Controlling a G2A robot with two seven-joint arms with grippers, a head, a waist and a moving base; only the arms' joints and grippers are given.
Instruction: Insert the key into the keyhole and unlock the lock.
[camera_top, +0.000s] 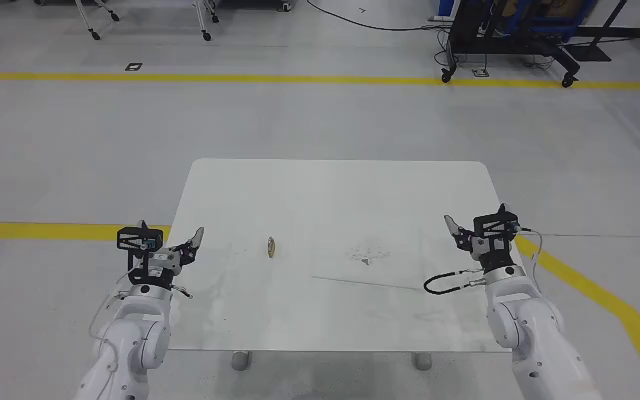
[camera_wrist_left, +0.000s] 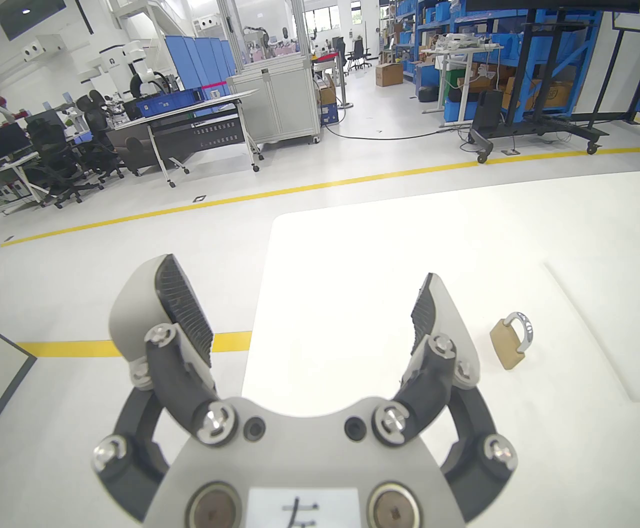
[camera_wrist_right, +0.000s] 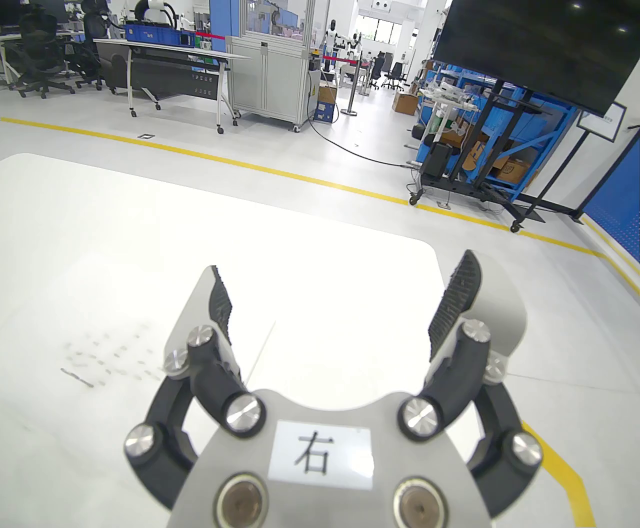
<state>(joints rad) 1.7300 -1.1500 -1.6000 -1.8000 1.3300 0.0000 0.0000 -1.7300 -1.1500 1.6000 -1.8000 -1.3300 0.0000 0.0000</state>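
Padlock (camera_wrist_left: 510, 345) lies on table (camera_top: 330, 190), key (camera_wrist_right: 77, 377) apart.

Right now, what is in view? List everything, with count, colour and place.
table: one, white, in front of the robot.
lock: one, brass with a silver shackle, lying on the table left of centre, nearer the left gripper.
key: one, small, grey, flat on the table right of centre among faint marks; too small for detail.
floor lines: yellow, on the grey floor around the table.
left gripper: one, grey and black, open, empty, at the table's left edge.
right gripper: one, grey and black, open, empty, by the table's right edge.
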